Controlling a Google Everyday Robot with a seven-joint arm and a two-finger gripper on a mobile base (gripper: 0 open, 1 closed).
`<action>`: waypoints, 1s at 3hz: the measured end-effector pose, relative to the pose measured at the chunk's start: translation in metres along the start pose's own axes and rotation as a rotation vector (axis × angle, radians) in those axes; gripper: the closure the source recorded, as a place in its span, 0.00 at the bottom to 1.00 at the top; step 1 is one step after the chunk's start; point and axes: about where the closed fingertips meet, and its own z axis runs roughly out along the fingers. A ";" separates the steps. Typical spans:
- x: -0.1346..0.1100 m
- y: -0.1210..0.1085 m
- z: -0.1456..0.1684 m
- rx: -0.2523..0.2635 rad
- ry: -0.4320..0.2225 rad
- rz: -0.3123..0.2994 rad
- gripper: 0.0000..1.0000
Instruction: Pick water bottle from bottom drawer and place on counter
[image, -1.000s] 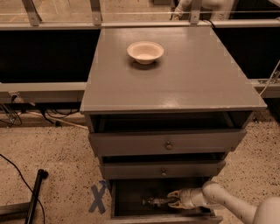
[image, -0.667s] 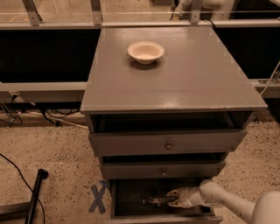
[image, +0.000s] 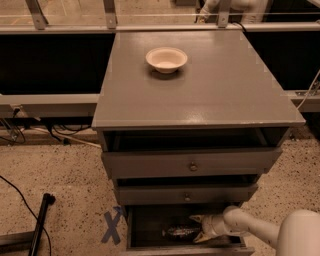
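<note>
Grey counter (image: 220, 95) lacks the bottle (image: 179, 232), lying in the drawer (image: 146, 224) at bottom centre; gripper (image: 197, 228) spread at its right end, nothing grasped.

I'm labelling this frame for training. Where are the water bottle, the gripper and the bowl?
water bottle (image: 179, 232): camera view, middle of its body.
gripper (image: 198, 229): camera view, midway between fingertips, inside the bottom drawer (image: 148, 224).
bowl (image: 166, 56): camera view, its inner hollow.
</note>
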 end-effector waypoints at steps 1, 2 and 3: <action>0.005 0.002 0.004 0.014 -0.007 0.010 0.02; 0.007 0.002 0.005 0.024 -0.013 0.014 0.17; 0.012 0.004 0.012 0.010 -0.012 0.022 0.34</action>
